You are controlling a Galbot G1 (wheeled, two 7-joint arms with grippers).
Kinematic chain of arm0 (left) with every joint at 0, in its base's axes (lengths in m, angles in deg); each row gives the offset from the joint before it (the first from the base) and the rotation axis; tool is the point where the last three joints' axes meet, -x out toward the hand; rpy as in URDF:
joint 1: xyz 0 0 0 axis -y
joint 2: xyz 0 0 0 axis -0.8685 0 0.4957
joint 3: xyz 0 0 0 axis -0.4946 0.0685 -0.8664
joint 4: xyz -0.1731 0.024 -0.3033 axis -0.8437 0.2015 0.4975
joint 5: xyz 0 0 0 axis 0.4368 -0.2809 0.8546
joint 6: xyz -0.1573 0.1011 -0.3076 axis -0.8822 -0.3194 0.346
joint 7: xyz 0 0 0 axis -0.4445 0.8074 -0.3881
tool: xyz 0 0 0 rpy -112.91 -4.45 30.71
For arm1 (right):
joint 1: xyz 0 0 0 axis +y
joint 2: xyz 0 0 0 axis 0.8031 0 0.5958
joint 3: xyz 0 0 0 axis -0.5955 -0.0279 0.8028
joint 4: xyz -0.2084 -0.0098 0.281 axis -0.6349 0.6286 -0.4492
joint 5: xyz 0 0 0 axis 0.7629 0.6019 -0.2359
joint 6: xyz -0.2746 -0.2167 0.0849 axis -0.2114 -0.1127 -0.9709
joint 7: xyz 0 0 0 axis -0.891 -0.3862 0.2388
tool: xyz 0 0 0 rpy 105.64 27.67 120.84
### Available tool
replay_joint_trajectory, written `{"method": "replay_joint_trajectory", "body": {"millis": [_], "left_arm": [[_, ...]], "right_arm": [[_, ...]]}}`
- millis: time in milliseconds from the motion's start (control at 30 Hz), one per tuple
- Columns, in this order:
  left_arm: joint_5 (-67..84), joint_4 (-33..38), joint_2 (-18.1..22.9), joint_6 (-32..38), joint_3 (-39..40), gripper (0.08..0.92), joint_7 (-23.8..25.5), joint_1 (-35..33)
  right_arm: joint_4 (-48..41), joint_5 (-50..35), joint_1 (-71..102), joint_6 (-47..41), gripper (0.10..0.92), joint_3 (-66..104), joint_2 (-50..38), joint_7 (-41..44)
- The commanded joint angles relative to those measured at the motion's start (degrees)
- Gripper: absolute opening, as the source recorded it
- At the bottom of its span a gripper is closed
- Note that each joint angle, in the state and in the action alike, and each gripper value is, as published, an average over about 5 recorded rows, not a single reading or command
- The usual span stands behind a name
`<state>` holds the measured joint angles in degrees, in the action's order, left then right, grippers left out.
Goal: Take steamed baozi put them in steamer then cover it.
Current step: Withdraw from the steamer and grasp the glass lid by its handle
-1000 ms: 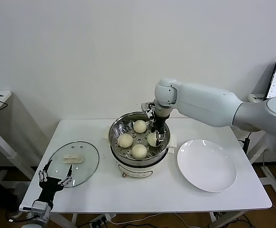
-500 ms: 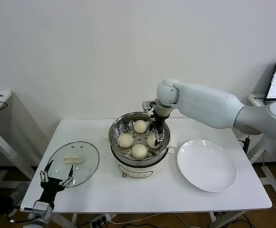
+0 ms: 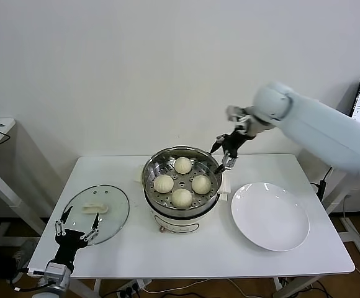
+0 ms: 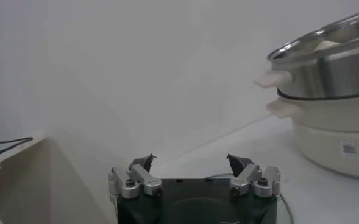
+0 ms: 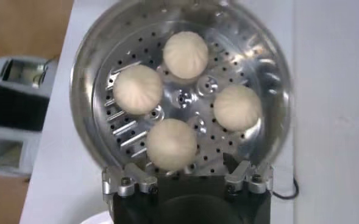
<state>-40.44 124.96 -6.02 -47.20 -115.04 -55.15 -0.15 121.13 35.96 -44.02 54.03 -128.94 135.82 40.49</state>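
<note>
Hovering empty with fingers spread above the shiny round steel steamer (image 3: 181, 180), the right gripper (image 3: 223, 155) overlooks four cream-white pleated baozi (image 5: 185, 53); the left gripper (image 3: 76, 228), also spread, sits beside the clear glass cover (image 3: 97, 213).

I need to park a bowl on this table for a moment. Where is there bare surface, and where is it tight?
Bare table runs along the near edge in front of the steamer, and at the far right corner behind the white plate. It is crowded between the cover and steamer, and in the narrow gap between steamer and plate. The left gripper sits near the cover; the right gripper hangs above the steamer's right rim.
</note>
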Motion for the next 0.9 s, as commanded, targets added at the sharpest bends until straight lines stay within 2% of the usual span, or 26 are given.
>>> {"method": "replay_joint_trajectory", "body": {"millis": [33,200,367,633,900], "left_arm": [[0.1,0.6,0.2,0.4,1.1,0.823,-1.1,1.4],[-0.6,-0.4,0.6,2.0,1.2,0.823,-1.1,2.8],[-1.0,-0.7,0.9,3.0,1.8,0.823,-1.2,3.6],[-2.2,-1.9,1.4,4.6,2.6,0.823,-2.5,4.7],[-8.4,-3.3,1.0,6.4,3.1,0.823,-3.2,4.4]], "right_arm": [[15.9,-11.3,37.9,11.9,0.823,43.4,-21.4,-25.5],[23.8,-18.0,62.7,18.9,0.823,63.3,-21.6,-46.9],[30.3,-18.5,83.7,23.5,0.823,81.3,-12.2,-59.5],[40.3,-13.2,102.5,30.7,0.823,90.8,9.9,-70.9],[39.9,-7.7,111.0,39.9,0.823,88.5,26.3,-72.9]]}}
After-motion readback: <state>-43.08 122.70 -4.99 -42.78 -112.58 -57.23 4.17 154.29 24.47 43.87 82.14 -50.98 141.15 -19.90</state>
